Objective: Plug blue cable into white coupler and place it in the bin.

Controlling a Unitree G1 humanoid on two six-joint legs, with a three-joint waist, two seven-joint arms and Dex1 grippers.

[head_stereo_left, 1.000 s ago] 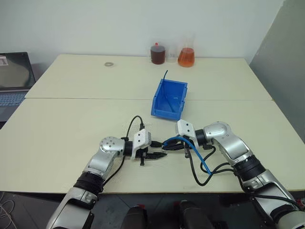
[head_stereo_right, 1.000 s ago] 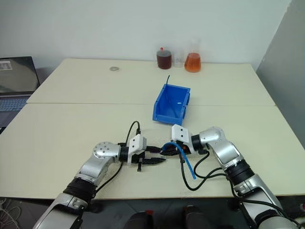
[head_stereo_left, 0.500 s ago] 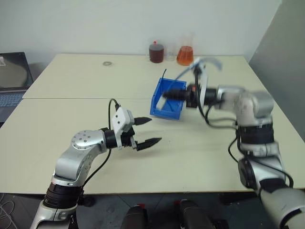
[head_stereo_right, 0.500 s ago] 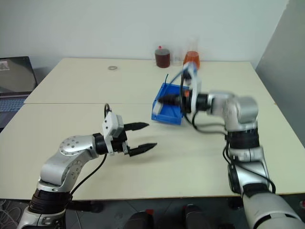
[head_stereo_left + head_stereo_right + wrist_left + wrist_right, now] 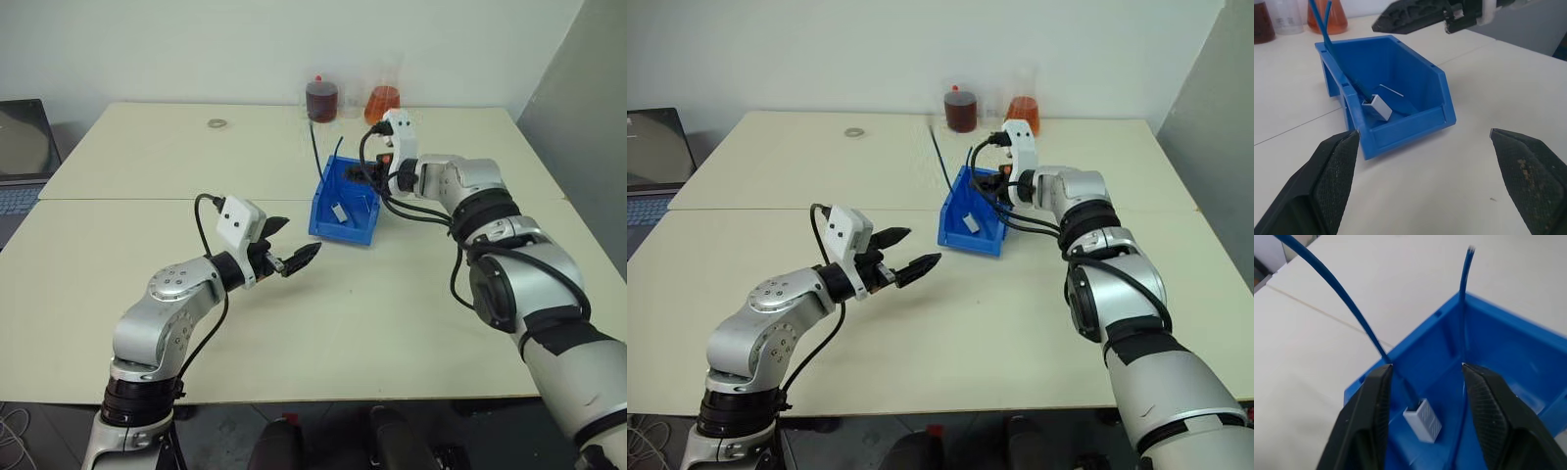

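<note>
Both grippers (image 5: 291, 257) (image 5: 1425, 382) gape, right above bin (image 5: 323, 220).

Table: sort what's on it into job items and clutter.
Job: bin; blue cable; white coupler, lying inside the bin with the cable plugged in.
Clutter: dark bottle; orange flask; ring; laptop.

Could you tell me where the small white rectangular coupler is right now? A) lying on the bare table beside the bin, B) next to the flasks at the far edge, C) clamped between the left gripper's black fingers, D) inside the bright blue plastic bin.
D: the small white rectangular coupler lies inside the bright blue plastic bin, with the thin light-blue cable running into it.
</note>
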